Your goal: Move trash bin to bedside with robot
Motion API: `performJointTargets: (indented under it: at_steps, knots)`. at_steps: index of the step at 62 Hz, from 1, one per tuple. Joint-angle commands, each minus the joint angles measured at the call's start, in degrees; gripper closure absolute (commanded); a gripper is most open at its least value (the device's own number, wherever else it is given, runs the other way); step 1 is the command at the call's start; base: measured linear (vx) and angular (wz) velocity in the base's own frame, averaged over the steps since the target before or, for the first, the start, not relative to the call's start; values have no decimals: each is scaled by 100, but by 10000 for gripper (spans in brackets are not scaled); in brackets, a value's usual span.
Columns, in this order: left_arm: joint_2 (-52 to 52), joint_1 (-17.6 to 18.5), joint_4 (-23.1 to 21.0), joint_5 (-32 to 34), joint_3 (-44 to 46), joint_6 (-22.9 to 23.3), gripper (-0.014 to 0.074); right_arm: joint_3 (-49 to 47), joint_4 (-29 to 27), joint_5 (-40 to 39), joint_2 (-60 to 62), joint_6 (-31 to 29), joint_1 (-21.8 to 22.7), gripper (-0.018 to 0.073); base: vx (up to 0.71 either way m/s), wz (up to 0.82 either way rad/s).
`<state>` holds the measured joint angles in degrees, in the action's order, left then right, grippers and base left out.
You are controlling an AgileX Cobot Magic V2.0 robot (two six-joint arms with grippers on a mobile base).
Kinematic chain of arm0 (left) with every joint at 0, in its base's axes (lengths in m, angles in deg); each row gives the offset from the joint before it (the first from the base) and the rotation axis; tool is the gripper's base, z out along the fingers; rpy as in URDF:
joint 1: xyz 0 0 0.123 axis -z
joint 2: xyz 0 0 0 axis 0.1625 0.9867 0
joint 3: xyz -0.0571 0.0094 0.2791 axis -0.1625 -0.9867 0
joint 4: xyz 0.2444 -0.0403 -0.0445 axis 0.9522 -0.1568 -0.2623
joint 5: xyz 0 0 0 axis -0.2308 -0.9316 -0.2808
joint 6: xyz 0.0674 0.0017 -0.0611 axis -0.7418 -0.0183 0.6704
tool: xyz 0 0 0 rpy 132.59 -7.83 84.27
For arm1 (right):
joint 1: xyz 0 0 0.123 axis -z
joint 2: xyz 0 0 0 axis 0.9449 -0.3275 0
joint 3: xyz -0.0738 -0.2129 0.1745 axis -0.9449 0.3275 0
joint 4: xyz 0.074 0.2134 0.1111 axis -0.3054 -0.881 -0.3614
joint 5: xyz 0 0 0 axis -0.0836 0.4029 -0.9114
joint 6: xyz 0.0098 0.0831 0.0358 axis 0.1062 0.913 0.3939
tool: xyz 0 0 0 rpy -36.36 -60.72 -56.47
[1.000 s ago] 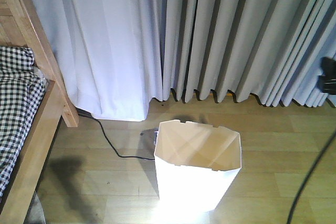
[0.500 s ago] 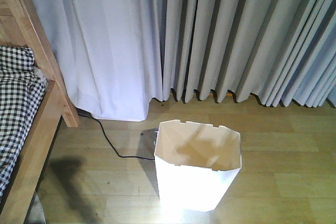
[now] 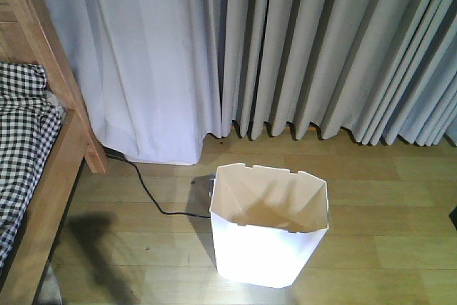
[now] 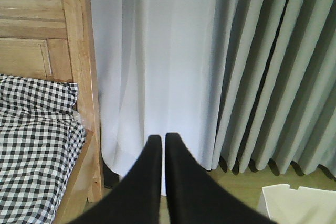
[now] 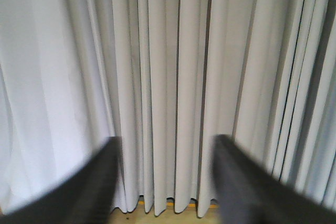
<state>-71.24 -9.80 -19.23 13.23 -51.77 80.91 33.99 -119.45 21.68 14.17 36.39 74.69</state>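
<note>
From the front camera I count one trash bin (image 3: 270,230), one bed (image 3: 44,176), one black cable (image 3: 146,191) on the floor and one long run of grey curtain (image 3: 300,48) across the back wall; the bin stands upright on the wooden floor (image 3: 385,248), near the middle of the view and a little right of centre, well apart from the bed frame at the left edge; its long axis runs vertically, mouth facing up, walls tapering toward the floor, and I can see into the cream inside; its notched rim shows on the far edge; the cable trails from the curtain foot near the bed post and passes behind the bin's left side, where a small dark thing sits that I cannot make out.

On the left wrist camera I see one left pincer (image 4: 160,140), its two black fingers pressed together with only a thin slit between them and nothing gripped; it points at the pale curtain (image 4: 157,51) just right of the bed post (image 4: 79,51); the checked bedding (image 4: 37,140) lies at the lower left, and a corner of the bin (image 4: 294,203) shows at the lower right.

On the right wrist camera the right pincer (image 5: 165,182) is spread wide, two blurred dark fingers far apart, empty, facing curtain folds (image 5: 168,77).
</note>
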Motion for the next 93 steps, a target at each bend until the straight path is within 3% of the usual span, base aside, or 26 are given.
performJointTargets:
  at_steps: [1,4,41,45,47,52,57,78,84,93]
  knots:
    - [-78,-2,-24,395,-67,35,602,-160,-30,-358,-40,-183,4,493,0,0]
    - [-78,-2,-24,395,-67,35,602,-160,-47,-347,-40,-168,4,576,0,0]
    - [-78,-2,-24,395,-67,35,602,-65,20,-531,-40,-167,4,568,0,0]
    - [-78,-2,-24,395,-67,35,602,-46,518,-594,-40,147,4,568,0,0]
    - [-78,-2,-24,395,-67,35,602,-46,1108,-589,12,507,4,568,0,0]
    - [-78,-2,-24,395,-67,35,602,-46,2592,-589,143,2003,4,568,0,0]
    - [-78,-2,-24,395,-67,35,602,-46,3616,-603,283,3035,4,568,0,0]
    - [-78,-2,-24,395,-67,35,602,1311,4094,-1109,1516,3705,-2,568,0,0]
    - [-78,-2,-24,395,-67,35,602,1417,4329,-964,1724,4069,-9,568,0,0]
    - [-78,-2,-24,395,-67,35,602,1417,4512,-964,1716,4140,-241,568,0,0]
